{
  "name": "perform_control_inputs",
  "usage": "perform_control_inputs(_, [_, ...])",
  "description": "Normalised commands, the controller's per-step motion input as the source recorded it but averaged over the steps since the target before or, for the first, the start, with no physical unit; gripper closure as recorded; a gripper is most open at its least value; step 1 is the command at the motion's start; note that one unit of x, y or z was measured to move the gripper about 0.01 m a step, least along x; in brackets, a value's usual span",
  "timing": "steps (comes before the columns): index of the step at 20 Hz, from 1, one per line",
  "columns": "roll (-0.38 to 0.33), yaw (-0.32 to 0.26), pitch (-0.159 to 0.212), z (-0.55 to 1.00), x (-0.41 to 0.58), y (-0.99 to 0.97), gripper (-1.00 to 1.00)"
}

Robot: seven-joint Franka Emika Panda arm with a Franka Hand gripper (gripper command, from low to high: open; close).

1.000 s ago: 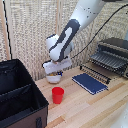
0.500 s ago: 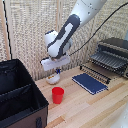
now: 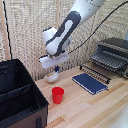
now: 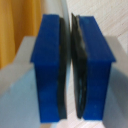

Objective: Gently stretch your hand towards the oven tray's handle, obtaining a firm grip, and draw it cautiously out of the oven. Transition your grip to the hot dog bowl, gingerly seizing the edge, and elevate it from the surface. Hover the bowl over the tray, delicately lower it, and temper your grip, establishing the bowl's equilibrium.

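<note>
The oven tray (image 3: 102, 66) is out; the hand (image 3: 56, 68), fingers pinching the rim, holds the hot dog bowl (image 3: 52, 76) aloft (placement remains).

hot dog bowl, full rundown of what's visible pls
The hot dog bowl is small, round and white; its contents cannot be made out here. In the exterior view it hangs just under the gripper, apparently held at its rim and clear of the wooden surface. It sits above and behind the red cup, towards the exterior view's left of the blue slab and the pulled-out oven tray. The wrist view shows the blue pads nearly closed on a thin pale edge.
</note>
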Motion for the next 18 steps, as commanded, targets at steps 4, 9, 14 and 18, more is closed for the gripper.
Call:
perform_control_inputs(4, [-0.102, -0.062, -0.1, 0.84, -0.074, 0.06, 1.0])
perform_control_inputs(9, [-0.087, -0.008, 0.005, 1.0, -0.237, 0.03, 1.0])
perform_control_inputs(14, [-0.116, -0.006, -0.056, 0.88, -0.461, 0.01, 1.0])
perform_control_inputs(18, [-0.112, -0.047, -0.276, 0.32, -0.106, 0.0, 1.0])
